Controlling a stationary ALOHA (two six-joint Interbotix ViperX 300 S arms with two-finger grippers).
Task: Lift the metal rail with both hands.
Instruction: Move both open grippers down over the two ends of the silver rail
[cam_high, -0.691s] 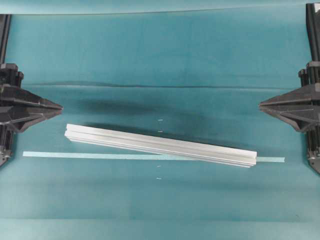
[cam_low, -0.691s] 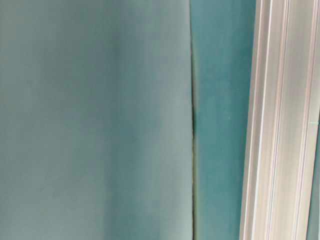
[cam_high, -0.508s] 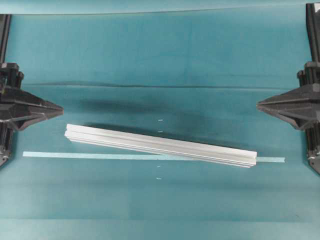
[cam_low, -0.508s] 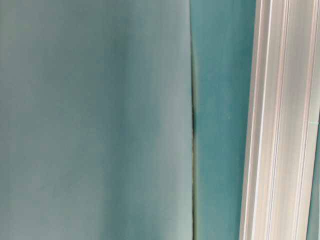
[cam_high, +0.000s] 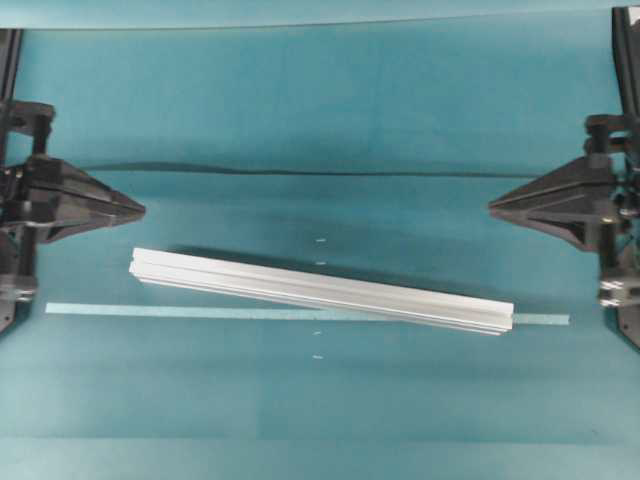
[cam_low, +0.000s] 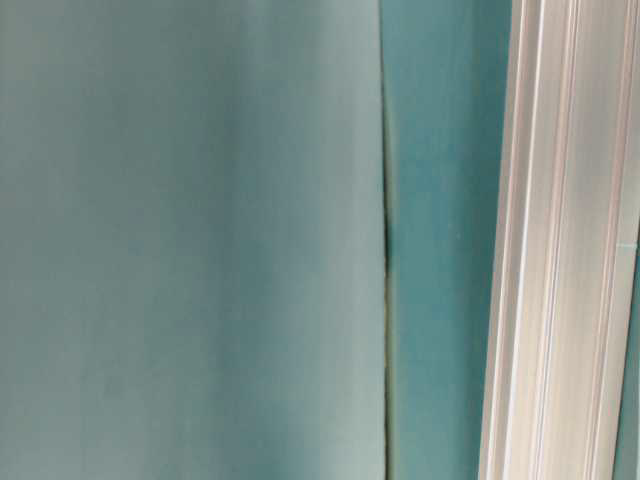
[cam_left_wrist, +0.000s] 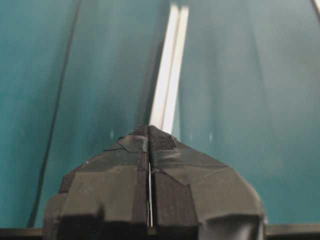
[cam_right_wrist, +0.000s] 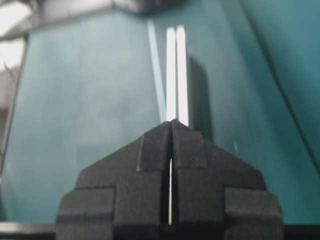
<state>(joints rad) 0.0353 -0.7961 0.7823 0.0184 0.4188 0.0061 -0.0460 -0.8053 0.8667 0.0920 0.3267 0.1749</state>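
the metal rail (cam_high: 320, 292) lies slanted on the surface (cam_high: 320, 110), across the tape strip (cam_high: 90, 308). my left end effector (cam_high: 140, 210) and right end effector (cam_high: 492, 207) are both clenched, empty, well apart from it. if i descend without opening them they'll shove it; uneven grips could tilt it.

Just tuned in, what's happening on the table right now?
Nothing is gripped yet. The rail lies slanted on the teal mat, crossing a tape strip. The left gripper and right gripper are shut, pointing inward from opposite sides, each clear of the rail's ends.
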